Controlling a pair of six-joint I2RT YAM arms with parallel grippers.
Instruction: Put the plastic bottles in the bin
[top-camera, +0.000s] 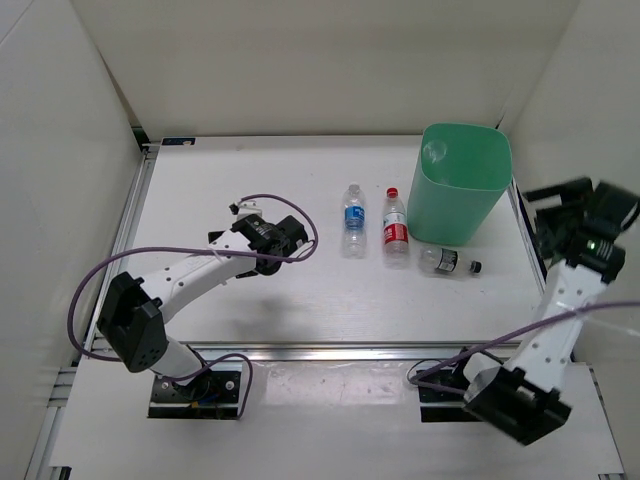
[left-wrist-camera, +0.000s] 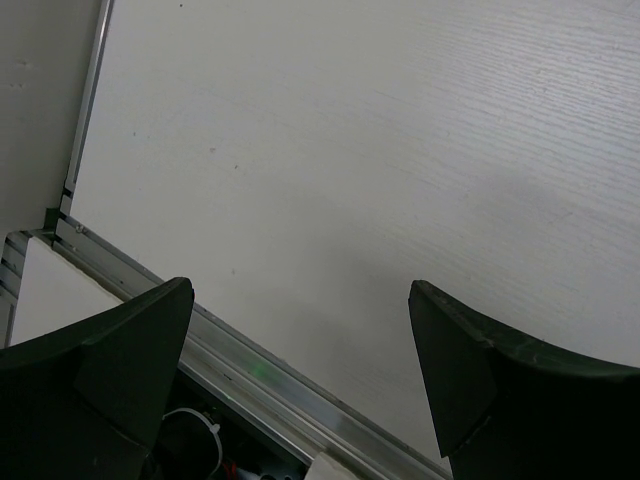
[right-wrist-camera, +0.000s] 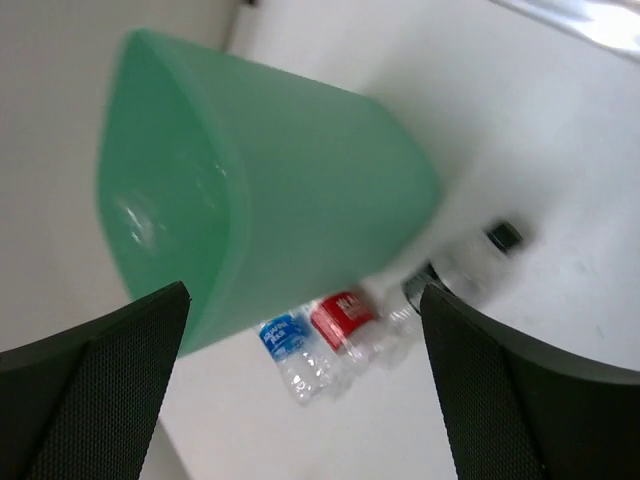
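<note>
Three plastic bottles lie on the white table, two left of the bin and one in front of it. The blue-labelled bottle (top-camera: 353, 220) and the red-labelled bottle (top-camera: 396, 228) lie side by side, and the black-labelled dark-capped bottle (top-camera: 448, 262) lies at the foot of the mint-green bin (top-camera: 462, 190). My right gripper (top-camera: 547, 215) hangs open just right of the bin, holding nothing. Its wrist view shows the bin (right-wrist-camera: 280, 190), the blue-labelled bottle (right-wrist-camera: 290, 345), the red-labelled bottle (right-wrist-camera: 345, 318) and the blurred black-labelled bottle (right-wrist-camera: 470, 262) beyond the open right gripper (right-wrist-camera: 300, 290). My left gripper (top-camera: 292, 240) is open and empty, left of the bottles.
White walls enclose the table on three sides. An aluminium rail (left-wrist-camera: 250, 365) runs along the near table edge below the open left gripper (left-wrist-camera: 300, 290). Purple cables (top-camera: 290, 205) loop around the left arm.
</note>
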